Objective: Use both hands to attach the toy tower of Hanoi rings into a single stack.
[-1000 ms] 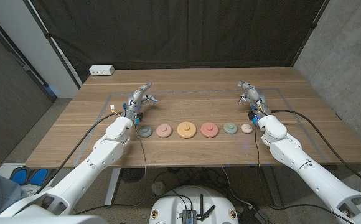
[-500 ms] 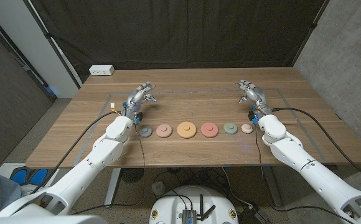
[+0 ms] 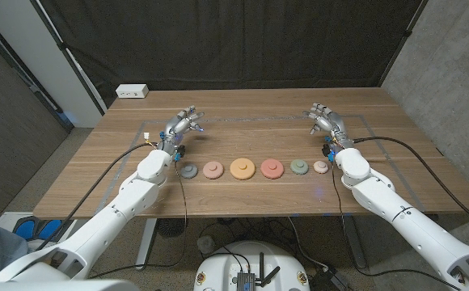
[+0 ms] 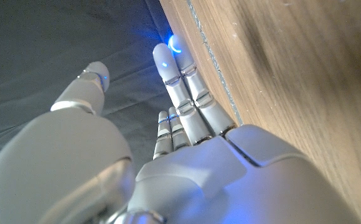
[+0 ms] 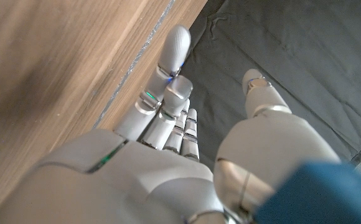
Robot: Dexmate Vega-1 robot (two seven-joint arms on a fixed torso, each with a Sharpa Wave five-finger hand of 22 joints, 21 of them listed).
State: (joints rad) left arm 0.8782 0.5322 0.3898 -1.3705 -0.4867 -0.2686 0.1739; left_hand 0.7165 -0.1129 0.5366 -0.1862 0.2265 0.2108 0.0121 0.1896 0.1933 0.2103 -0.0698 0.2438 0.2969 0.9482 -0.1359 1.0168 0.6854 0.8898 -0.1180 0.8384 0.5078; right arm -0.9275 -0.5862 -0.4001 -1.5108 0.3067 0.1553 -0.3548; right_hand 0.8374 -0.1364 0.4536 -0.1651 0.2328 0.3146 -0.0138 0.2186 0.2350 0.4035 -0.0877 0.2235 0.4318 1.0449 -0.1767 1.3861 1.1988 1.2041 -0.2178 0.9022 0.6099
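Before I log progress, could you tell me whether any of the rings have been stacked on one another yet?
No: in the head view the rings lie side by side in one row on the table, none atop another.

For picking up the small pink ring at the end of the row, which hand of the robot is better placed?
Probably the right hand. The small pink ring lies at the row's right end, just in front of that open, empty hand. The left hand is also open, but it is beyond the grey ring at the opposite end.

Both arms: white rounded shells, black cables alongside. Left hand [image 3: 183,124] and right hand [image 3: 323,121]: silver-grey segmented fingers, blue lights at fingertips.
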